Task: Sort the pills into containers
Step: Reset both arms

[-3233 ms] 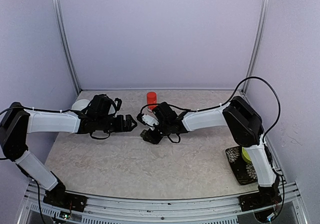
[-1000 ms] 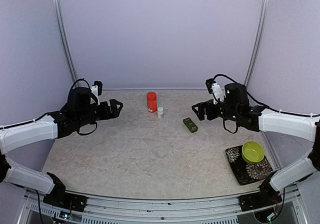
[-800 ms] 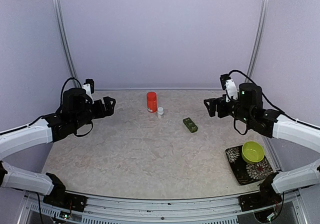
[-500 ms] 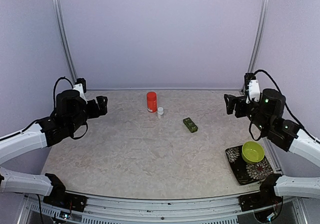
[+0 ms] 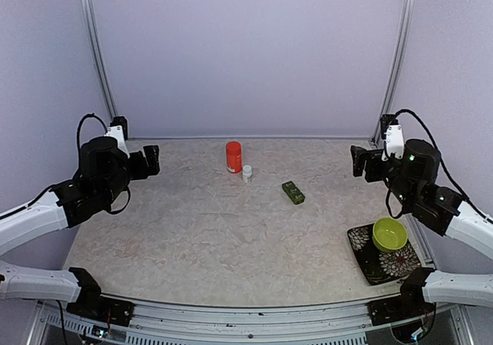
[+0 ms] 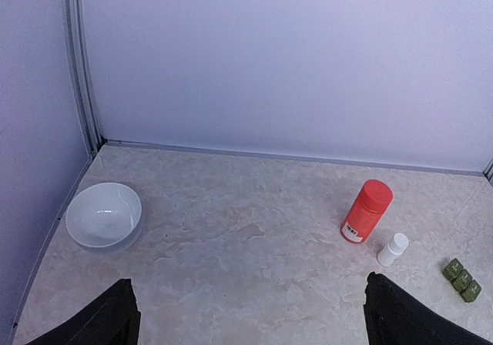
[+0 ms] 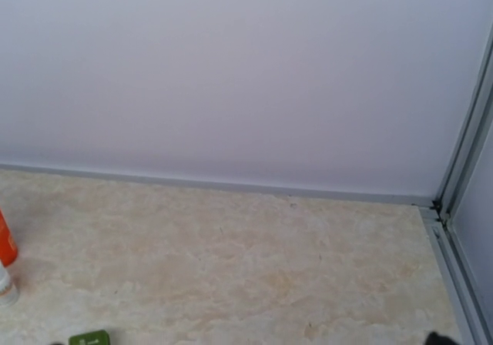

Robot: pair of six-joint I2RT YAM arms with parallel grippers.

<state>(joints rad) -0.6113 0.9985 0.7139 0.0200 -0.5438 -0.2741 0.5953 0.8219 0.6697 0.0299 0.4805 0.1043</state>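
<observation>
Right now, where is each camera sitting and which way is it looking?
Top: high behind the arms, looking down at the table; both arms show, left gripper and right gripper open.
Left wrist: on the left arm, facing the back wall over the white bowl and bottle; its fingers show at the bottom corners.
Right wrist: on the right arm, facing the back right corner; only a fingertip shows, bottom right.
Shared: all three see the bottle and pill box.

Clad in white shells along the long links of the left arm (image 5: 31,220) and right arm (image 5: 473,233); black at joints, wrists, left gripper (image 5: 151,161) and right gripper (image 5: 359,161). Looped with thin black cables (image 5: 80,125). Capped by small white camera blocks (image 5: 117,135). Mounted on black bases (image 5: 94,305).
</observation>
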